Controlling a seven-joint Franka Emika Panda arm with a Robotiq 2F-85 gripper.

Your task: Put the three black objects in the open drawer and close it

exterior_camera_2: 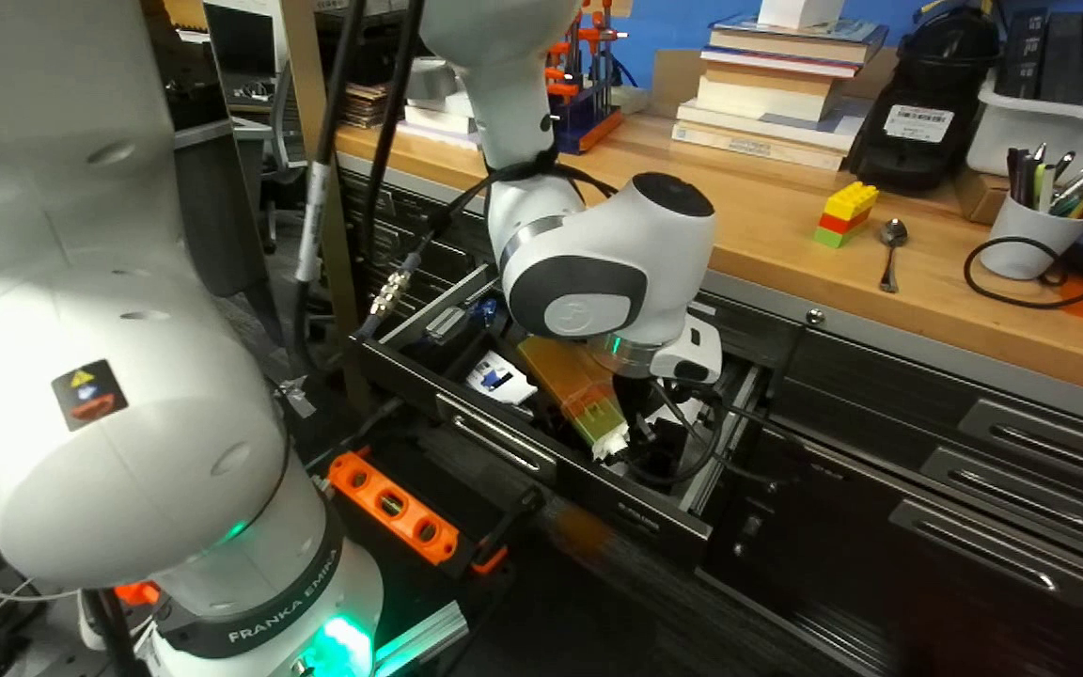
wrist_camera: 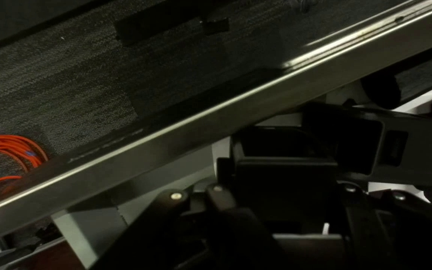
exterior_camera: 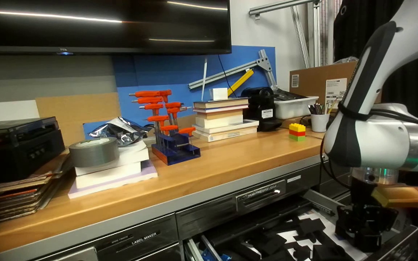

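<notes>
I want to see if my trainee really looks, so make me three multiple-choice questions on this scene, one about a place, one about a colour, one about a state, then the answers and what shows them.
1. Where does the spoon lie?
A) On the floor
B) In the white tub
C) On the wooden worktop

2. Which colour tops the toy bricks?
A) Yellow
B) Green
C) Red

3. How does the drawer with the black items stand?
A) Shut
B) Pulled open
C) Upside down

1: C, it lies on bare wood near the toy bricks.
2: A, yellow sits above red, with green lowest.
3: B, its inside shows in both exterior views.
</notes>
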